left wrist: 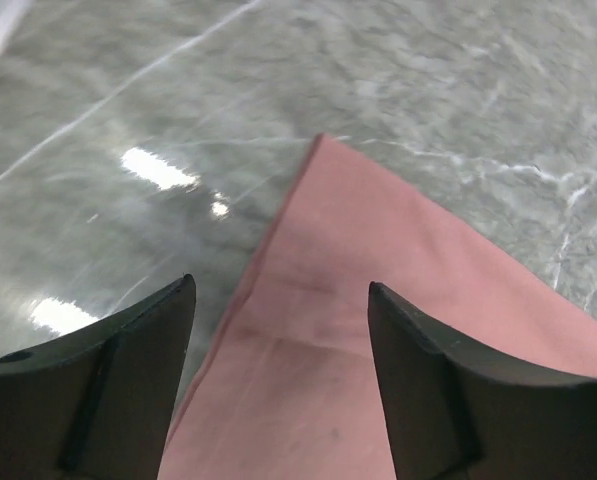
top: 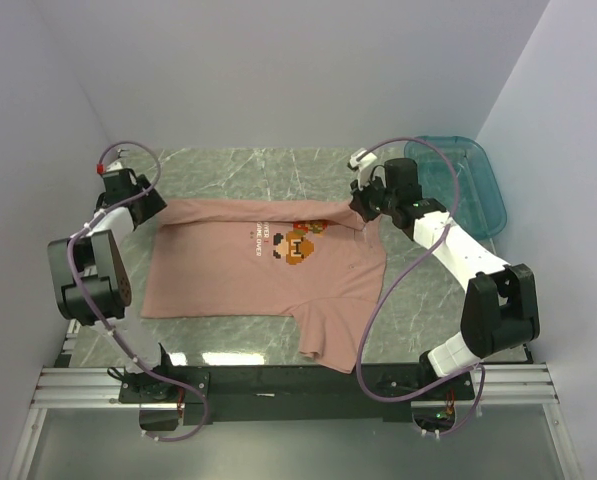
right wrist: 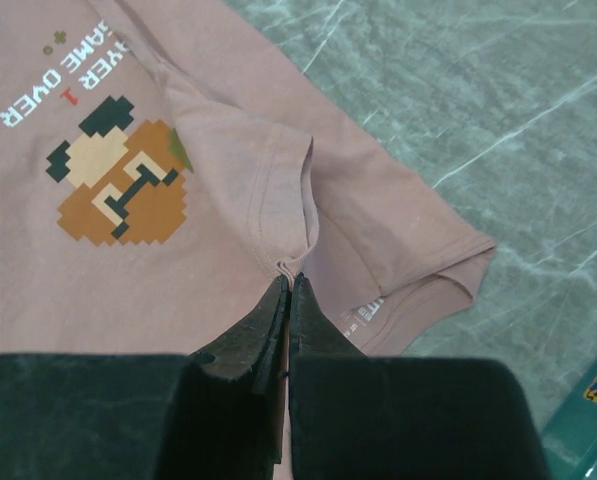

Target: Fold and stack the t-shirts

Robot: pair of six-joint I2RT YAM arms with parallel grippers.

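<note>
A dusty pink t-shirt [top: 248, 280] lies spread almost flat on a grey-green marbled table [top: 228, 165], print side up and turned sideways between two robot arms. A pixelated orange cartoon print [right wrist: 123, 180] with white lettering sits on the chest. One sleeve [top: 328, 340] trails toward the near edge. The neck end points right, where a teal plastic basket [top: 468, 185] stands close beyond the cloth.

The right gripper [right wrist: 290, 285] is pinched tight on a small pucker of fabric at what looks like the cuff of the far sleeve, folded in over the shirt — the cloth gathers into creases at its tips. The left gripper [left wrist: 278, 290] stands wide, its two dark fingers [left wrist: 128, 360] either side of the hem corner at the shirt's far left. Whether they touch the cloth I cannot tell.

The shirt looks light, thin and limp. It will likely sag and wrinkle wherever it is unsupported, so I judge the corners and seams — hem corner, sleeve cuff — the sound places to grip, both lifted together.
</note>
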